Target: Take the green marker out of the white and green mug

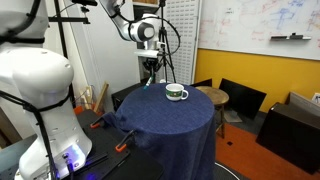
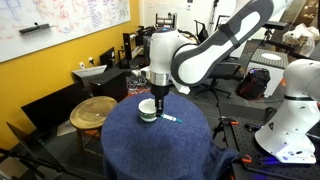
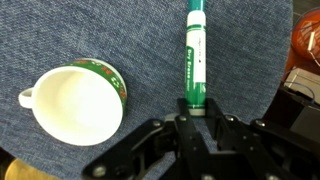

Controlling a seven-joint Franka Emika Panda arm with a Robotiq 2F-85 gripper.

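Observation:
The green marker [image 3: 195,55] is held in my gripper above the blue cloth, outside and to the right of the white and green mug [image 3: 72,102], which stands upright and looks empty. My gripper [image 3: 197,112] sits at the marker's near end, with its two fingertips closed on either side of that end. In both exterior views the gripper [image 1: 150,78] [image 2: 159,101] hangs low over the table beside the mug [image 1: 176,93] [image 2: 148,109], with the marker [image 1: 147,88] [image 2: 171,119] held between its fingertips.
The round table under the blue cloth [image 1: 170,125] [image 2: 160,150] is small and its edges are close. A round wooden stool [image 2: 93,111] and dark chairs [image 1: 240,98] stand around it. An orange object [image 3: 305,45] shows at the right edge of the wrist view.

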